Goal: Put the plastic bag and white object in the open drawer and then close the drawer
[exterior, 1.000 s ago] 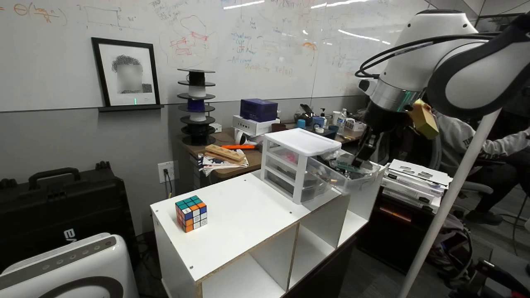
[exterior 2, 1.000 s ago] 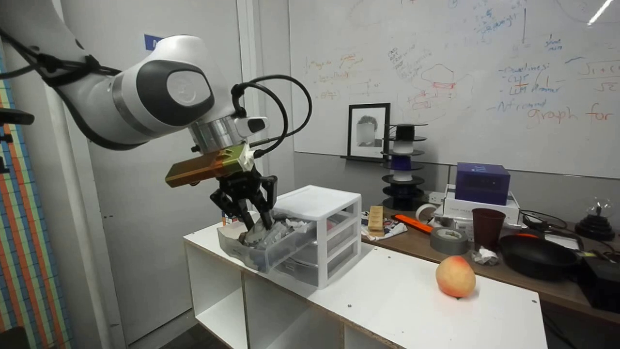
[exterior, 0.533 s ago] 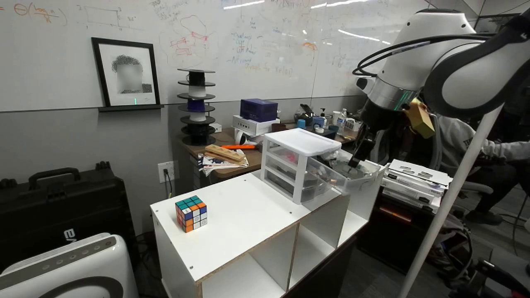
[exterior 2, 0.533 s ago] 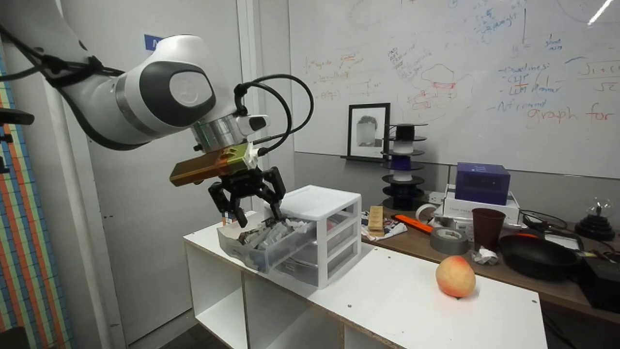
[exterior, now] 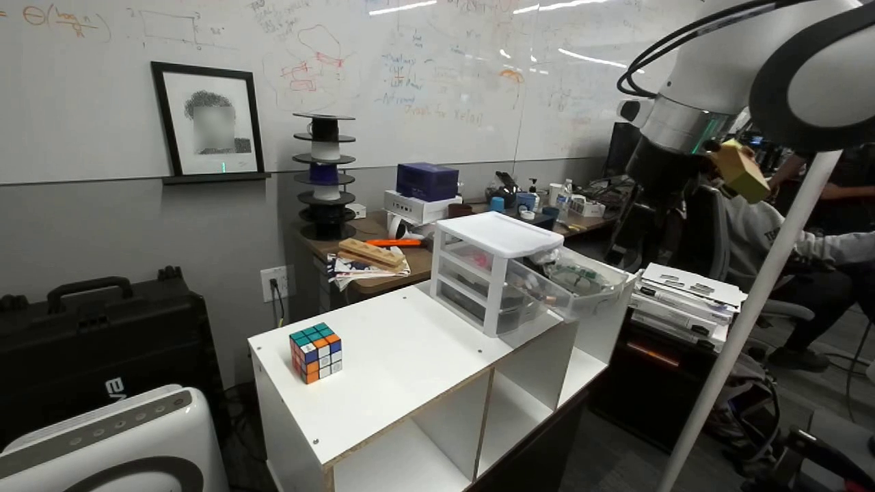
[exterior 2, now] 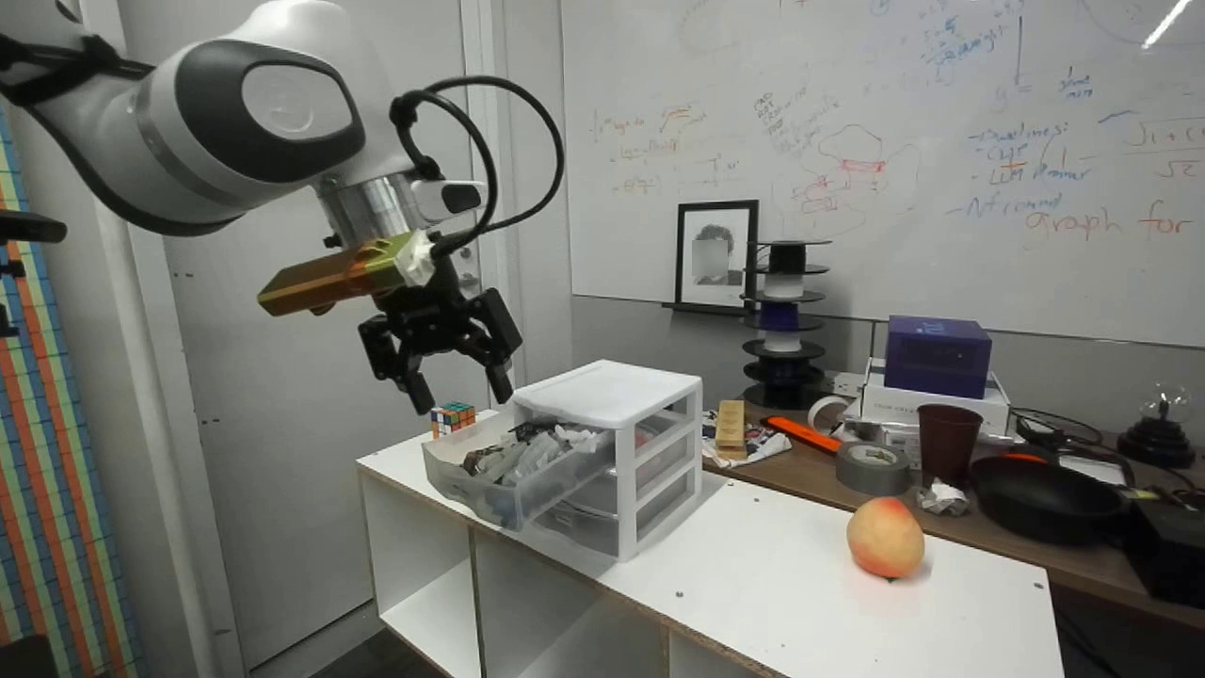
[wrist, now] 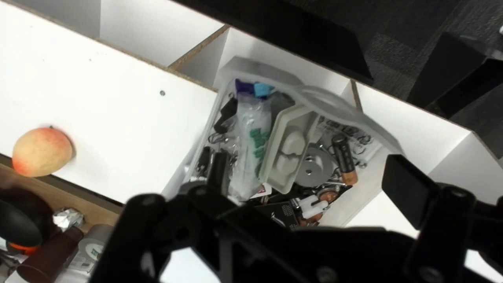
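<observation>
Gripper (exterior 2: 461, 393) spread, nothing held, above pulled-out drawer (exterior 2: 471, 492). Plastic bag (wrist: 251, 145), white object (wrist: 289, 151) inside (placing looks done). Next: push drawer inward, closing.

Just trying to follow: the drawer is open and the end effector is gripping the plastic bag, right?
The drawer is open, but nothing is gripped: the wrist view shows the plastic bag lying inside, the end effector spread open.
</observation>
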`<action>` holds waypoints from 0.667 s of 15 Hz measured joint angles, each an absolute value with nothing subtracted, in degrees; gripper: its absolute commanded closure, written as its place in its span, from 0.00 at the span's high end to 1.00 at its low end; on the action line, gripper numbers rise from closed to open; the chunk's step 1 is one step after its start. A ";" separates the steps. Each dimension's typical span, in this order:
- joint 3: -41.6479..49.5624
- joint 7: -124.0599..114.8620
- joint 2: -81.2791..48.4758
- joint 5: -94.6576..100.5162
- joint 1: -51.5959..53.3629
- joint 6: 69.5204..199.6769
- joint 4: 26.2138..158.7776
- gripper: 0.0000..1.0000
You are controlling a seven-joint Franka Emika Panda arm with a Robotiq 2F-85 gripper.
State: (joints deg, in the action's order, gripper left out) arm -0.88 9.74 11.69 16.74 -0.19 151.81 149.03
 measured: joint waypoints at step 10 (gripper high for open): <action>1.87 8.14 19.35 6.96 0.75 139.14 157.90 1.00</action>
State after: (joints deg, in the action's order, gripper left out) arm 1.87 8.14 19.35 6.96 0.75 139.14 157.90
